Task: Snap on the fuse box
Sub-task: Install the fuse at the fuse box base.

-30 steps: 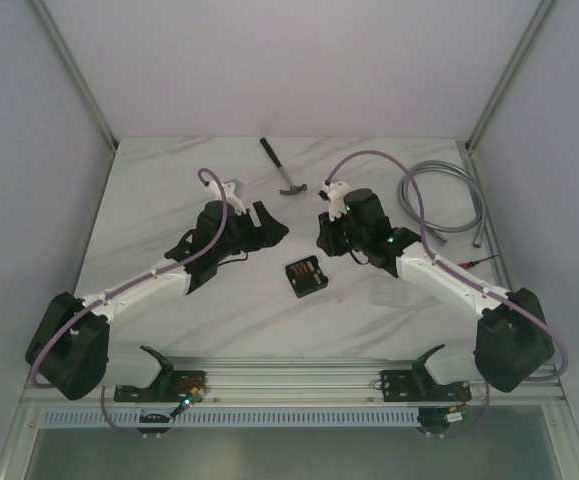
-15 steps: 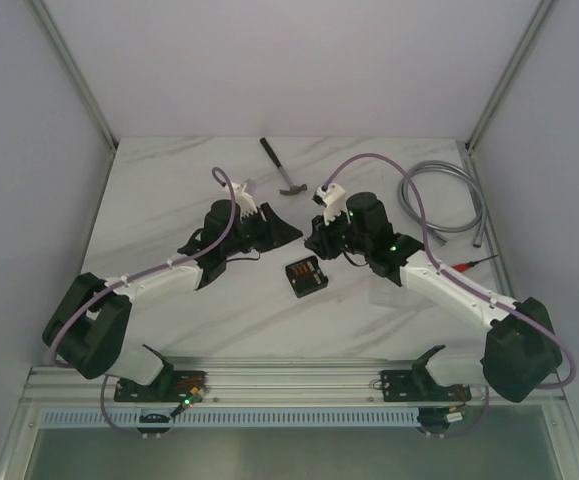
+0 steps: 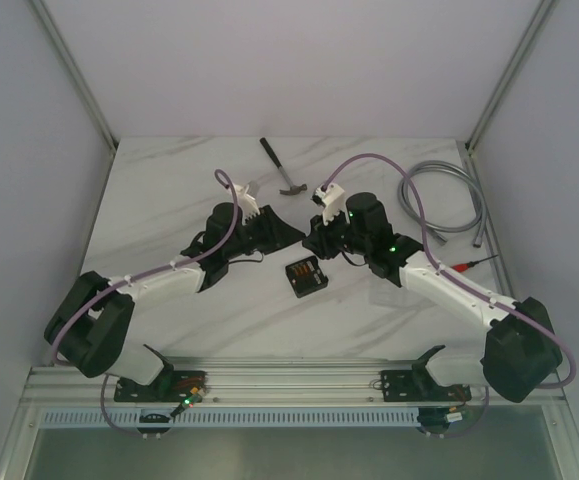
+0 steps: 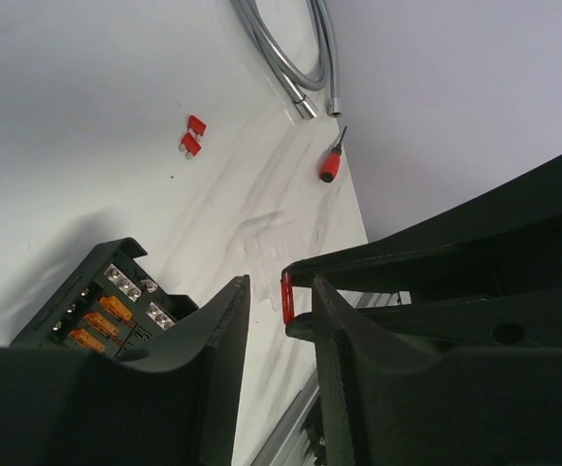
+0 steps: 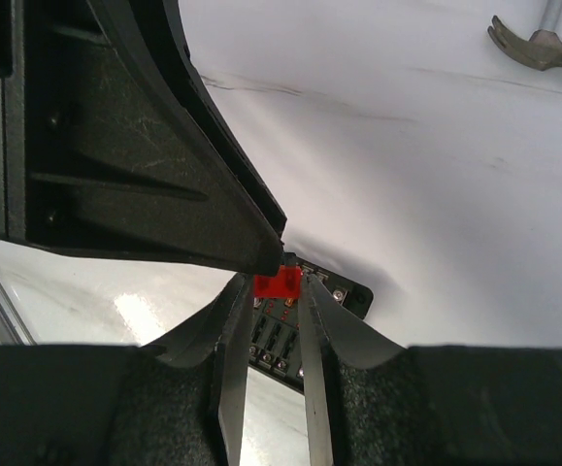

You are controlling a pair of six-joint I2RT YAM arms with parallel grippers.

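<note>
the right gripper (image 5: 277, 287) pinched a red fuse (image 5: 279, 283), the left gripper (image 4: 281, 284) narrow around it. the fuse box (image 3: 305, 277) lay just below.

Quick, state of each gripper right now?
The left gripper is open, jaws apart on either side of the red fuse.
The right gripper is shut on the red fuse.
</note>
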